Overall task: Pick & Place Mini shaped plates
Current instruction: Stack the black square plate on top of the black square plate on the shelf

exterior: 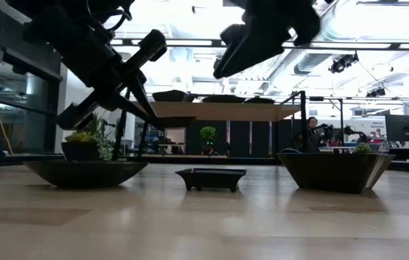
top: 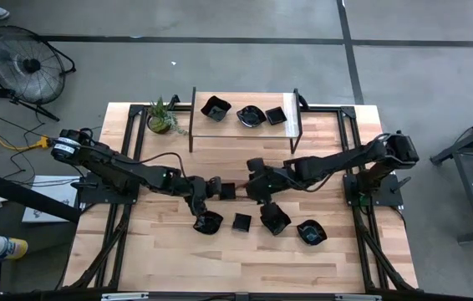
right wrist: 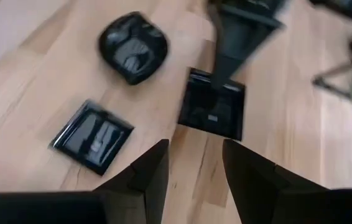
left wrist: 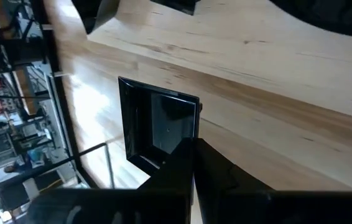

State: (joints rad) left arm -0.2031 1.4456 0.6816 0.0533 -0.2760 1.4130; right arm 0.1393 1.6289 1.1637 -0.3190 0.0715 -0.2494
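While both arms reach in over the middle of the light wooden bench (top: 161, 259), four small glossy black dishes sit in a row along its near half. Landmark: the small flat square dish (top: 242, 221) in that row. Just left of it lies a rounded black dish (top: 208, 222); just right of it a larger black square dish (top: 274, 218); further right, a rounded dark bowl-like dish (top: 310, 232).

Behind the landmark, nearer the bench centre, a second glossy black square dish (top: 228, 191) is pinched by its edge in the left end effector (top: 216, 188), fingers closed on the rim; the left wrist view shows the dark fingertips (left wrist: 191, 152) meeting on that rim (left wrist: 160, 124).

Right of that held dish, the right end effector (top: 256, 186) hovers with its fingers (right wrist: 148, 171) apart, nothing between them; the held dish (right wrist: 213, 112) lies just beyond its tips.

Far behind the landmark, a wooden raised shelf on black metal legs (top: 245, 125) carries three more black dishes (top: 216, 107) (top: 250, 115) (top: 275, 115). Left of the shelf stands a small green potted plant (top: 162, 117).
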